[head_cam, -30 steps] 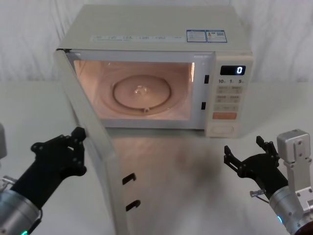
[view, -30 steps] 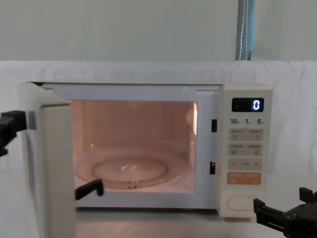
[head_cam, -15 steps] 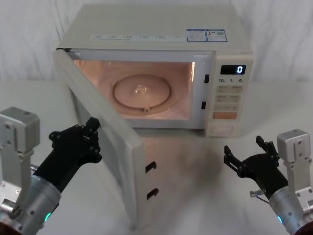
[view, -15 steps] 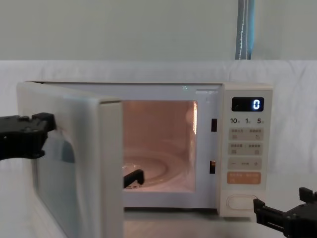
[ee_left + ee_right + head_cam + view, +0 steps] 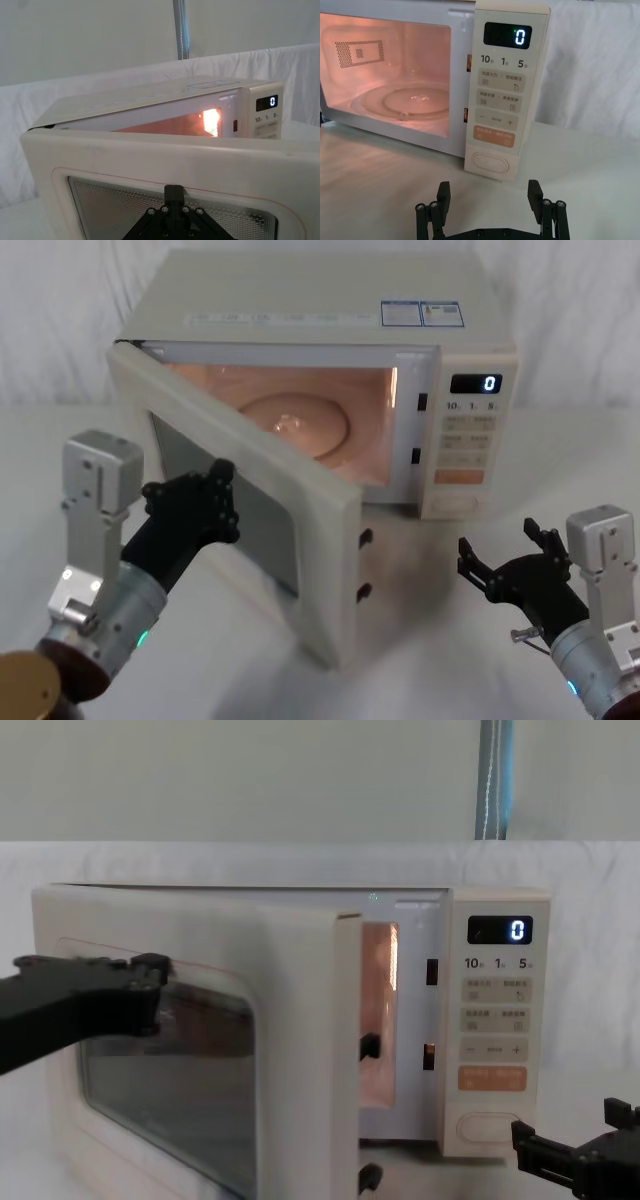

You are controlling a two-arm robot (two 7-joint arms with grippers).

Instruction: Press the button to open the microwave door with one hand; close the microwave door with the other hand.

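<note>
Microwave door [image 5: 240, 500] partly open, hinged at the microwave's [image 5: 320, 320] left edge and angled out over the white desk [image 5: 420, 640], free edge with two dark latch hooks toward the front. Lit cavity and turntable only partly seen behind it; in the chest view, reduced to a narrow glowing strip. Left gripper [image 5: 205, 505] pressed against the outer face of the door at its dark window; fingers [image 5: 145, 985] hard to read against the glass, cannot tell whether spread or closed. Button [image 5: 490, 163] at the bottom of the key panel, below the orange key, untouched. Right gripper [image 5: 491, 205] low over the desk just in front of it, fingers [image 5: 443, 197] spread wide, holding nothing, lower parts cut off by the frame edge.
</note>
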